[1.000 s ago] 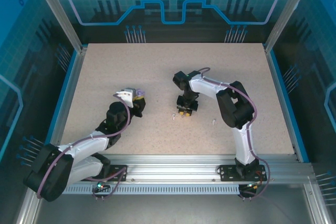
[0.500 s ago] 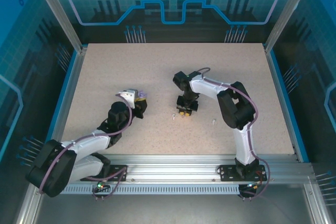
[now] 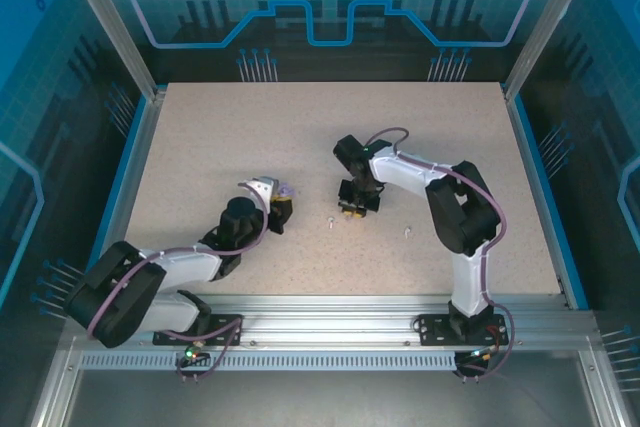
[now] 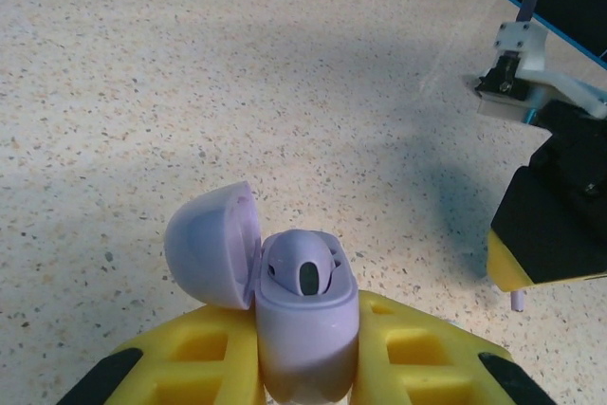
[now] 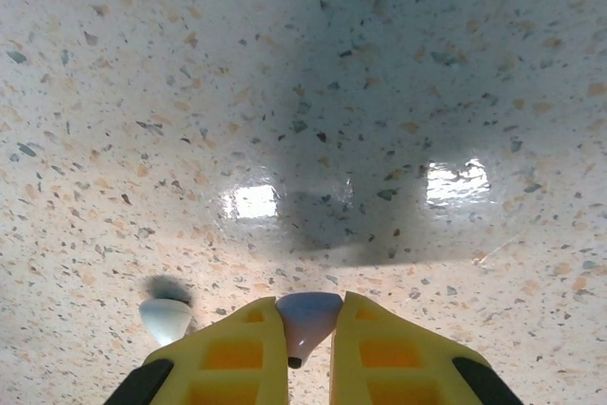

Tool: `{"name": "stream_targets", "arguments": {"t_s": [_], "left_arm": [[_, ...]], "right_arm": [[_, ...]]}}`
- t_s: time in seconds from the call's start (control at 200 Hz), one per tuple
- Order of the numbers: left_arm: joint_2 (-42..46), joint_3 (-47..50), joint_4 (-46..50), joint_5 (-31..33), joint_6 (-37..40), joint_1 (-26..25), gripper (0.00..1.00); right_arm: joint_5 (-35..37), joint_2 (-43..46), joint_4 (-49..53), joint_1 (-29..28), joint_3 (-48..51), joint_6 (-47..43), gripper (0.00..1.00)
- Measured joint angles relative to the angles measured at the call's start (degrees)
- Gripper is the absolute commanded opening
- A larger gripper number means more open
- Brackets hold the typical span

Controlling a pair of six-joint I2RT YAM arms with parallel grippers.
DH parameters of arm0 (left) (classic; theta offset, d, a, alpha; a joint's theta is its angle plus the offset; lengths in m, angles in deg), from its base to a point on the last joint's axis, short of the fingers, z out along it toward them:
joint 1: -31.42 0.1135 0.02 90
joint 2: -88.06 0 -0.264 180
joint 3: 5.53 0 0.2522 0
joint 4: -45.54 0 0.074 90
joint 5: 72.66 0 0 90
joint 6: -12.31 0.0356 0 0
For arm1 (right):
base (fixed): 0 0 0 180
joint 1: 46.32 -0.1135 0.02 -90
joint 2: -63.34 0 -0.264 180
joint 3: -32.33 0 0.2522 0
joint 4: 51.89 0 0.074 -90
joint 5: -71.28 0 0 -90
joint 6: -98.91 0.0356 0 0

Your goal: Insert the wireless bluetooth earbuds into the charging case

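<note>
Left tool (image 3: 274, 205) is pressed in on the purple charging case (image 4: 305, 329), yellow fingers (image 4: 408, 348) on either side of its body. It sits left of the desk's (image 3: 300, 127) centre, toward the near half. The case is held upright and open, with the lid (image 4: 213, 244) flipped back to the left on its hinge. One purple bud (image 4: 305, 270) is seated in the case, its dark spot facing out. Can't tell if the slot beside it is filled.

Right tool (image 3: 351, 210) is near the desk centre, pointing down, close to the surface. Its fingers are pinched on a pale bud (image 5: 308, 315), round head showing between the yellow pads and stem toward the desk. The colour looks whitish-lilac, hard to say which. From the left wrist view a thin pale stem hangs below that tool.

A white bud (image 5: 166, 318) lies loose on the desk just left of the right tool, not touching it, between the two tools. A second white bud (image 3: 407, 231) lies on the desk to the right of the right tool, well apart from the first.

The case and the right tool are apart, with bare desk between them.
</note>
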Motion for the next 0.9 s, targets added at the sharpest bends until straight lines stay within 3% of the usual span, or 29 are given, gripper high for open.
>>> {"name": "stream_targets", "arguments": {"t_s": [0.625,0.9], "left_arm": [[-20.3,-5.1,-15.0,-6.8,7.9,-6.6,0.23],[-25.0,-8.7,-18.8,-8.8,10.3,-8.1,0.22]], "right_arm": [[0.7,8.9,-3.7,-0.3,3.0,-1.5,0.13],[0.7,8.9,-3.7,-0.3,1.9,-1.7,0.13]]}}
